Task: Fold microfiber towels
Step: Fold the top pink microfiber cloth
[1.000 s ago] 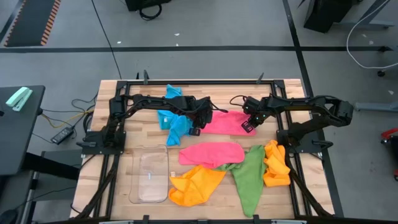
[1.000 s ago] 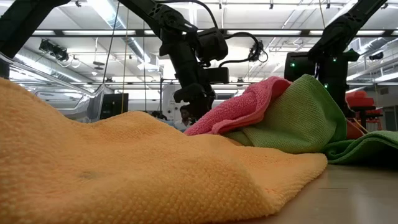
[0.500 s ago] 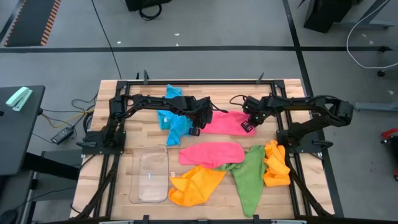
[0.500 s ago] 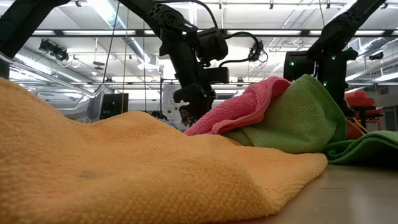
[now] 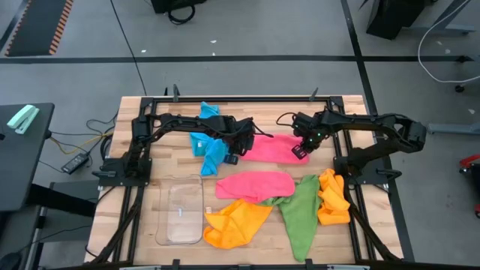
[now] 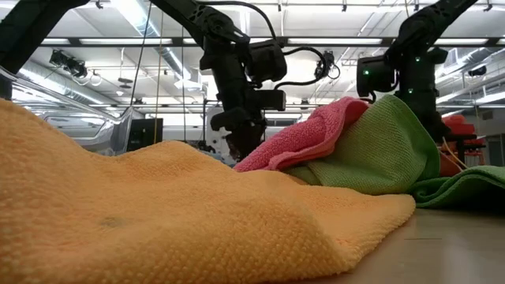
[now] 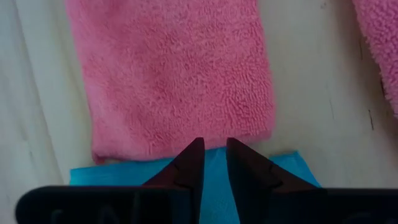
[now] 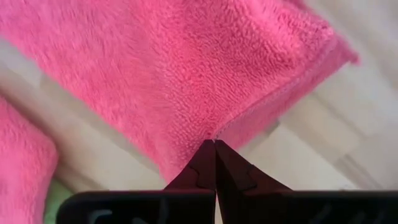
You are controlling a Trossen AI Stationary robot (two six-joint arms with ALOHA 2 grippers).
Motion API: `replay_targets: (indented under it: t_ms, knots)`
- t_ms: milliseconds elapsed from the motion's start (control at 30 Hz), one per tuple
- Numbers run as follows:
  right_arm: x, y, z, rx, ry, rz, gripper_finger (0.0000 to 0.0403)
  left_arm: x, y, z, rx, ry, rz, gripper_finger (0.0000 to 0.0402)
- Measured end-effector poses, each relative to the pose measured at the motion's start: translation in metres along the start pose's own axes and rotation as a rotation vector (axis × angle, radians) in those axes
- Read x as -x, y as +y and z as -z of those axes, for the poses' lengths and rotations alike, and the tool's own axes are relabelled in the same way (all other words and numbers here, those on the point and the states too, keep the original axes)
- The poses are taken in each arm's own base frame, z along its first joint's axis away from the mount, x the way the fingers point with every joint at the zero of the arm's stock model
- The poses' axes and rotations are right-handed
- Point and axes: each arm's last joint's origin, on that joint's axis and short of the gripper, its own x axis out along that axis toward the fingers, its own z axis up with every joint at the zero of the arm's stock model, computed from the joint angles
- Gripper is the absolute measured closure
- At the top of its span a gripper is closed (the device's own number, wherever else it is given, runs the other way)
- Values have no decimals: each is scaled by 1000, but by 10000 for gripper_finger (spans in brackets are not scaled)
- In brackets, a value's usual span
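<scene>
While both arms meet over the pink towel (image 5: 271,146), the right gripper (image 5: 300,153) pinches its edge, jaws closed; the left gripper (image 5: 233,155) looks nearly closed, gripping what I cannot tell. Next comes opening both grippers.

Orange towel (image 6: 158,213) hides table (perhaps most) in low view.

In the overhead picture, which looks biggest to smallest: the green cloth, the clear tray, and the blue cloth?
1. Green cloth, largest.
2. Clear tray, nearly as large, so it is a close call.
3. Blue cloth, smallest, though the left arm partly covers it.
</scene>
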Motion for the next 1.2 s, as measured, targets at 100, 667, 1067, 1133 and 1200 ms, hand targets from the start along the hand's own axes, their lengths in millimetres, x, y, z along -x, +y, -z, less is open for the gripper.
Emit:
replay_targets:
  t_ms: [100, 667, 1067, 1133, 1200]
  knots:
    - [0, 2, 5, 5, 40, 10, 400, 0, 0, 0, 0, 4, 3, 325]
    - [-1, 8, 11, 27, 44, 55, 380, 0, -2, 1, 37, 14, 9, 323]
    - [18, 7, 12, -22, 121, 135, 269, -9, 7, -18, 85, -181, -84, 295]
    - [24, 11, 9, 11, 79, 146, 262, -15, 8, -20, 85, -200, -93, 297]
    - [29, 17, 7, 68, 26, 143, 259, -22, 7, -17, 85, -175, -81, 300]
